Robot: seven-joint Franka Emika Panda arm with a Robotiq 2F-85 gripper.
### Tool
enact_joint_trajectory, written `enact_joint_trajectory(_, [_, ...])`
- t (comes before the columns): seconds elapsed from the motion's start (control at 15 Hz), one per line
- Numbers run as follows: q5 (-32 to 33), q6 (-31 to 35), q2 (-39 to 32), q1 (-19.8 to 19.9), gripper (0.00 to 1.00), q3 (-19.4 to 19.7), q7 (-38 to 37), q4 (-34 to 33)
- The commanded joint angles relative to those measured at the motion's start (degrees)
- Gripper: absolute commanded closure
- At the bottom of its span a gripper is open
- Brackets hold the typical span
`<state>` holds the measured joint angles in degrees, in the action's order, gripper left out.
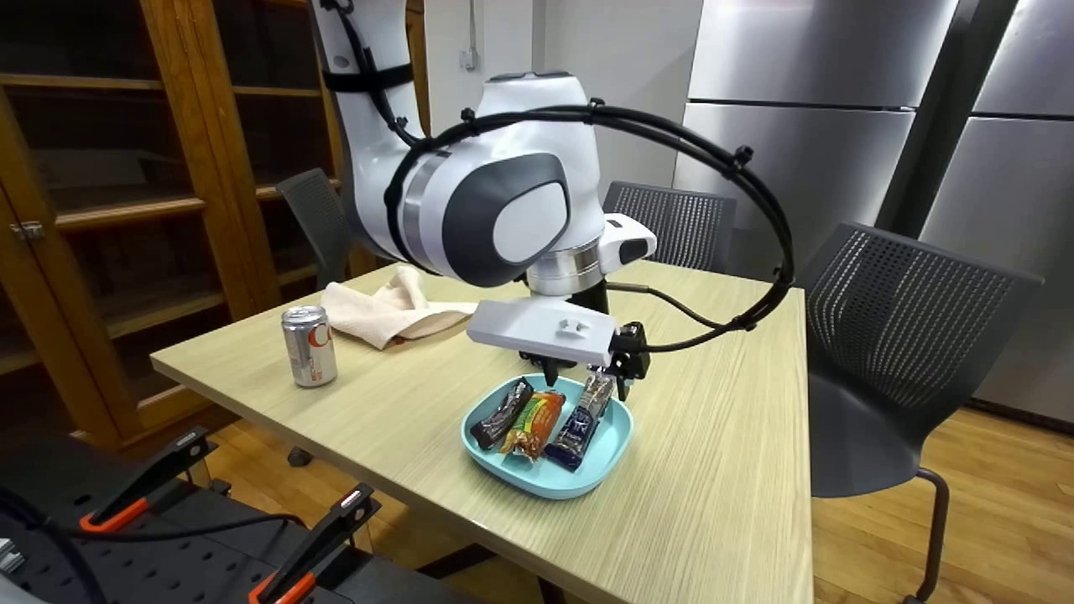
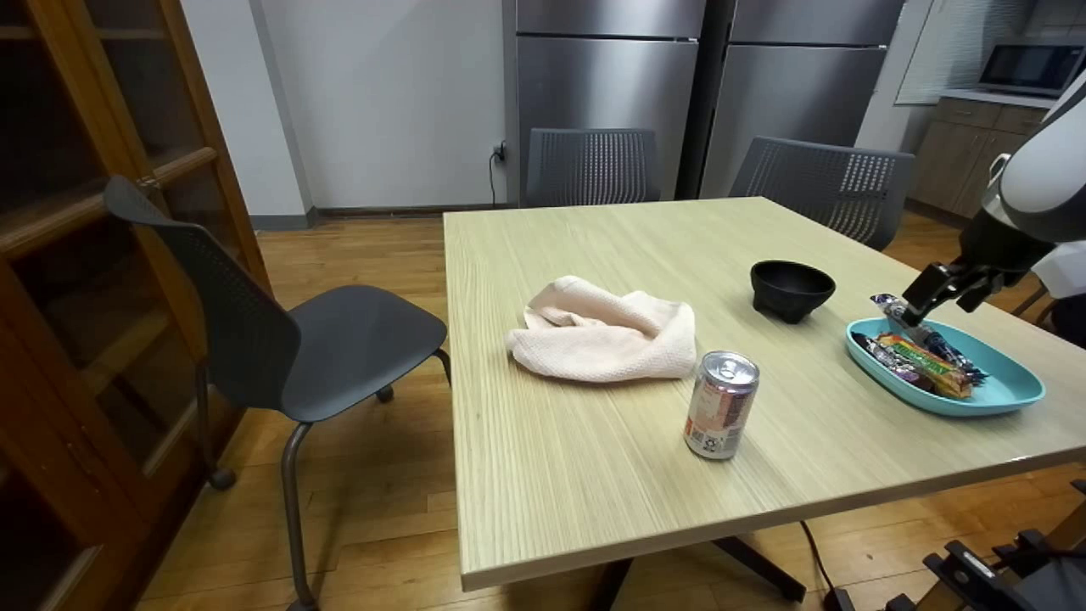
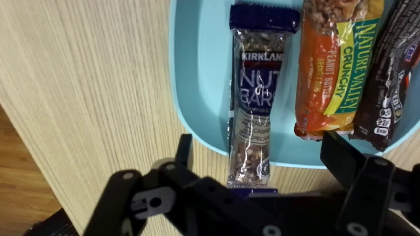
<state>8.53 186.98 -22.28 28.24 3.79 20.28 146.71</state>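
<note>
Wrist view shows the pincer (image 3: 256,144) spread wide above the rim of the blue tray (image 3: 180,65), one finger on each side of the nut bar (image 3: 257,98) with gaps between, so nothing looks gripped. The bar slants, probably because the rim props up the end under the pincer while its other end lies on the tray's floor. A strip of tray floor parts it from the granola bar (image 3: 331,75), with a chocolate bar (image 3: 377,108) alongside. In an exterior view, the tray and a can (image 2: 722,406) sit toward the near edge of the tabletop (image 2: 585,475), a stretch of wood between them and a bowl (image 2: 789,293) beyond the tray's corner.
</note>
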Motion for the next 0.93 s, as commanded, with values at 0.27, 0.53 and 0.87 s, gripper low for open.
enact_joint_trajectory(0.27, [3.4, 2.6, 7.9, -1.4, 0.00, -1.7, 0.7, 5.7])
enact_joint_trajectory(0.53, [4.4, 2.8, 9.8, -4.0, 0.00, -2.5, 1.8, 6.2])
enact_joint_trajectory(0.87, [9.2, 0.8, 9.6, -2.6, 0.00, -9.9, 2.6, 4.7])
